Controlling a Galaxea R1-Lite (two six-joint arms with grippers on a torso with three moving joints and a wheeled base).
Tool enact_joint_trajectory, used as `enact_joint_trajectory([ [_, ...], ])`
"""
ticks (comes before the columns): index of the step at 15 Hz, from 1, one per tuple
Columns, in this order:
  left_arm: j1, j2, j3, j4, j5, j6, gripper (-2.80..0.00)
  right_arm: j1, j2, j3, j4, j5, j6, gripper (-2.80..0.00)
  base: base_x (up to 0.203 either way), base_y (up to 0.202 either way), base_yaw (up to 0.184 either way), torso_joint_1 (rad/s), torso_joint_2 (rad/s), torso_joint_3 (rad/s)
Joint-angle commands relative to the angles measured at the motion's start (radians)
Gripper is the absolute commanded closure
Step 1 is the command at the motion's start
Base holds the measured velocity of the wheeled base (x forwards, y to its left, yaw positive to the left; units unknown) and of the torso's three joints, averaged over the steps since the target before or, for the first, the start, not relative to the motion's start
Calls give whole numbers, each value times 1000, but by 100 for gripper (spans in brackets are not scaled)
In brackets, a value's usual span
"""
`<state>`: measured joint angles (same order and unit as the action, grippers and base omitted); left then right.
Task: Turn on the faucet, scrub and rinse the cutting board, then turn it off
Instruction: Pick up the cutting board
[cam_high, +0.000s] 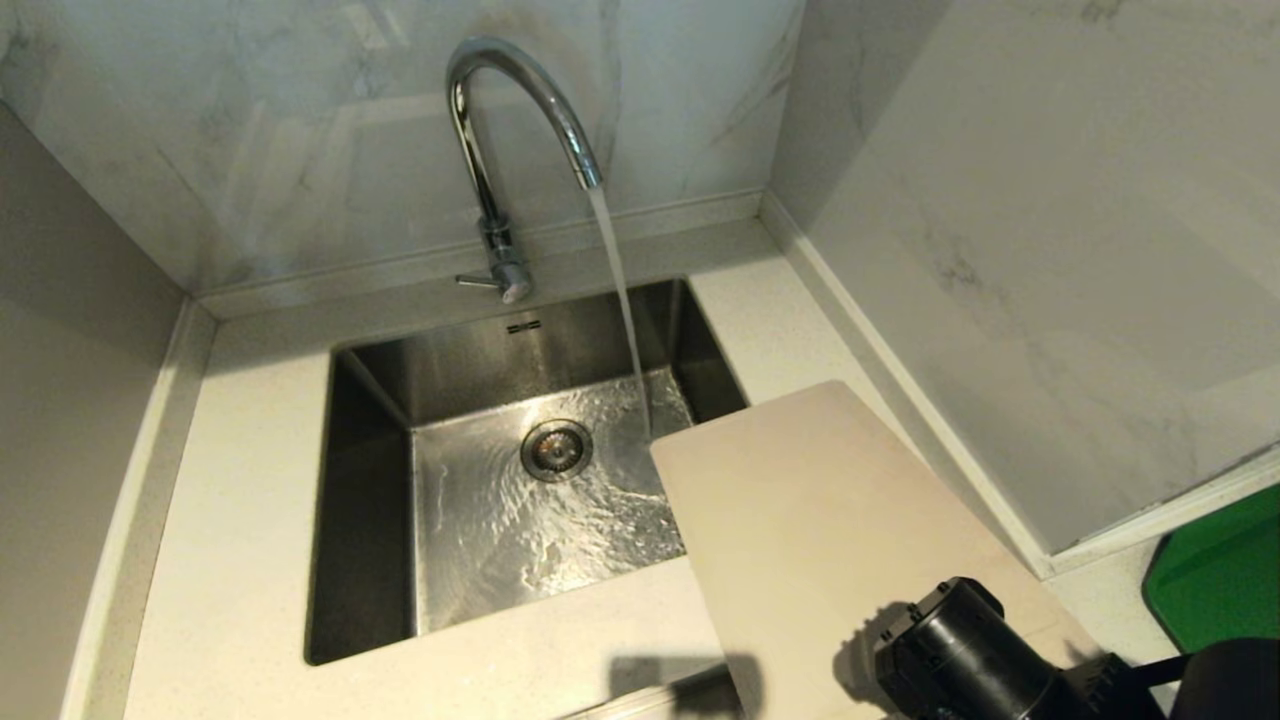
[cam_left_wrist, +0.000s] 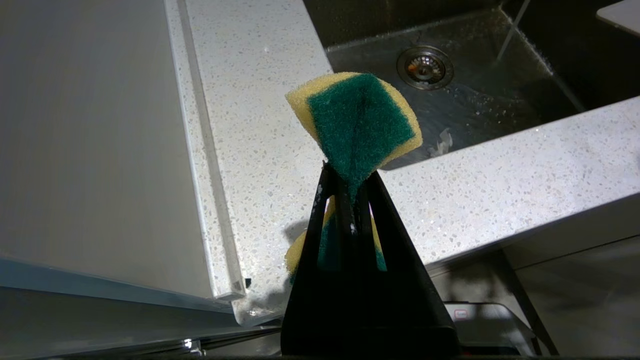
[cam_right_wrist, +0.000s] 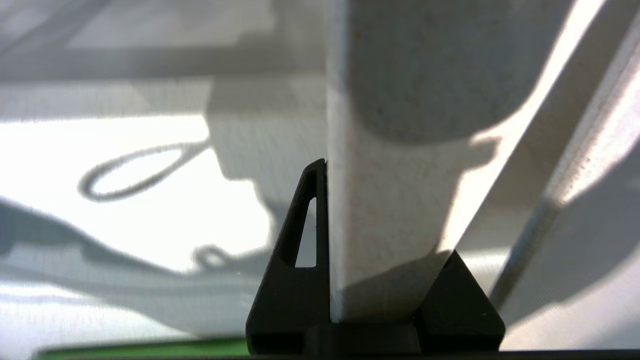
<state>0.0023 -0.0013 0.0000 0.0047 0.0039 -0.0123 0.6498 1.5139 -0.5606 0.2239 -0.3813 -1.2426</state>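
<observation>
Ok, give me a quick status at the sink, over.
Left gripper shut on sponge, beside the sink. Right gripper holding cutting board over sink's corner. Faucet running. Nothing blocking.

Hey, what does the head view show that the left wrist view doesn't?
Only the head view shows the faucet and the right arm holding the cutting board out over the sink. Only the left wrist view shows the left gripper shut on the sponge. Both show the drain, running water and the countertop.
</observation>
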Motion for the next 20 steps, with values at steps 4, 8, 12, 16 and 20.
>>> enact_joint_trajectory([
  [4,1,1,3,0,1,0,0,-1,-144,-56,79,-5,-35,0,0,0,0,0,0,0],
  [8,-1,1,3,0,1,-1,0,-1,-190,-70,78,-7,-62,0,0,0,0,0,0,0],
  [12,1,1,3,0,1,0,0,-1,-262,-88,77,-31,-165,0,0,0,0,0,0,0],
  [16,0,1,3,0,1,0,0,-2,-329,-101,73,-33,-290,0,0,0,0,0,0,0],
  [20,1,1,3,0,1,0,0,-5,-368,-136,72,-34,-388,0,0,0,0,0,0,0],
])
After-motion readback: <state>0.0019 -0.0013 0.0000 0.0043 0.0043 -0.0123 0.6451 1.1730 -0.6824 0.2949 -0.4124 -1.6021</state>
